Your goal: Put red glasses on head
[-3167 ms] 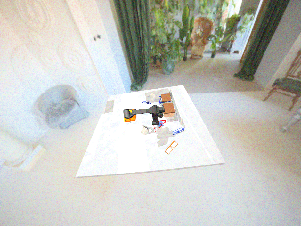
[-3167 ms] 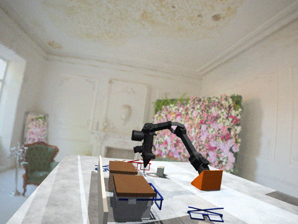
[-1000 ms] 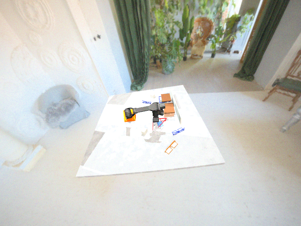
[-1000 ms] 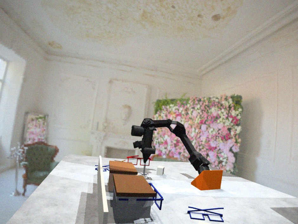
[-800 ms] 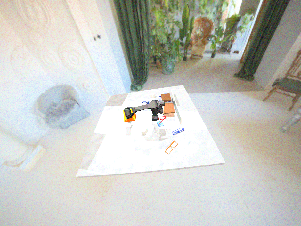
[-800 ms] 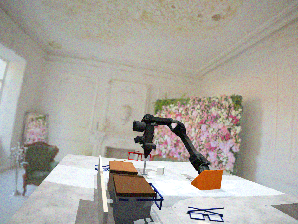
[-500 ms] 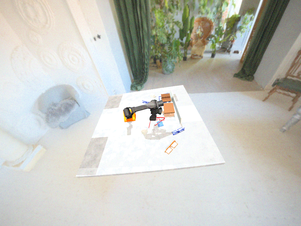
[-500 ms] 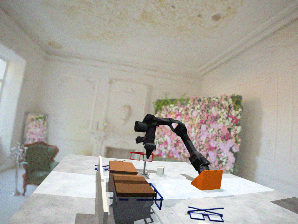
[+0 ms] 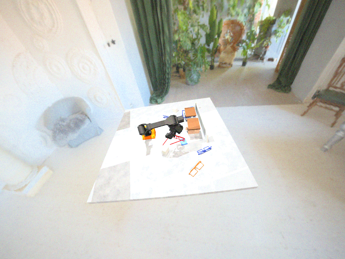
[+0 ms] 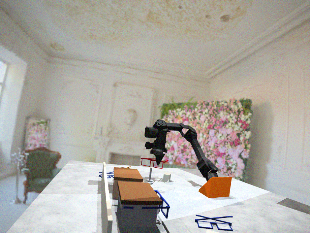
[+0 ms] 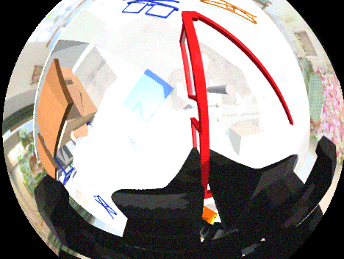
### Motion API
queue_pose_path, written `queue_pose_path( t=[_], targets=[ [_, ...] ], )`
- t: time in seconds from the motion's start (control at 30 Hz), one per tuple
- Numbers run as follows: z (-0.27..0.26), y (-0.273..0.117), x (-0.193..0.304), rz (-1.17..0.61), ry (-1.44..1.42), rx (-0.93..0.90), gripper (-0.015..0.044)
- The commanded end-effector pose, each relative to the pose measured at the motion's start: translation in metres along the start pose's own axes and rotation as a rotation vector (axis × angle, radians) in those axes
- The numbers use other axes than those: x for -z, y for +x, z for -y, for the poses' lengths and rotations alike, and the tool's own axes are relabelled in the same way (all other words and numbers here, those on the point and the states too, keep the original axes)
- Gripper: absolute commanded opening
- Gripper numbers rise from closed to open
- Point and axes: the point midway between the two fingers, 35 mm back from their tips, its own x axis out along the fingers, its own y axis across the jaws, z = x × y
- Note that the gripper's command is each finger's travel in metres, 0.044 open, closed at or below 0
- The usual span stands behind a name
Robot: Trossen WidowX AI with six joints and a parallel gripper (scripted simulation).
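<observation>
The red glasses (image 9: 177, 142) (image 10: 147, 158) (image 11: 198, 73) hang in the air, above the table. My gripper (image 9: 169, 137) (image 10: 158, 163) (image 11: 198, 151) is shut on one end of their front frame. The temples are unfolded and point away from the heads. The blue tag (image 9: 183, 142) (image 11: 147, 96) lies on the table beside the nearer head in the top view, a tan head (image 9: 193, 123) (image 10: 127, 174) with a flat brown top and no glasses. The other head (image 9: 190, 111) (image 10: 139, 218), grey with a brown top, wears blue glasses (image 10: 162, 207).
A thin upright panel (image 9: 200, 119) (image 10: 106, 195) stands behind both heads. A pale block (image 9: 165, 150) (image 10: 167, 177) and a slim grey post (image 10: 150, 174) (image 11: 222, 89) stand near the glasses. Blue glasses (image 9: 204, 150) and orange glasses (image 9: 189, 174) lie on the table; more blue glasses (image 10: 212, 220) lie beyond the arm.
</observation>
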Motion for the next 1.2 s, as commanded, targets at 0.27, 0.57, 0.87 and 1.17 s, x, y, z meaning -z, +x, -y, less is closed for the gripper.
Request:
queue_pose_path(
  t=[0.27,0.57,0.87,1.17],
  targets=[
    [0.001,0.04,0.001,-0.003,0.016,-0.003,0.0],
    [0.002,0.057,0.002,-0.001,0.016,-0.001,0.0],
    [-0.004,0.057,0.009,-0.002,0.016,-0.001,0.0],
    [-0.009,0.057,0.013,-0.002,0.016,-0.001,0.0]
  ],
)
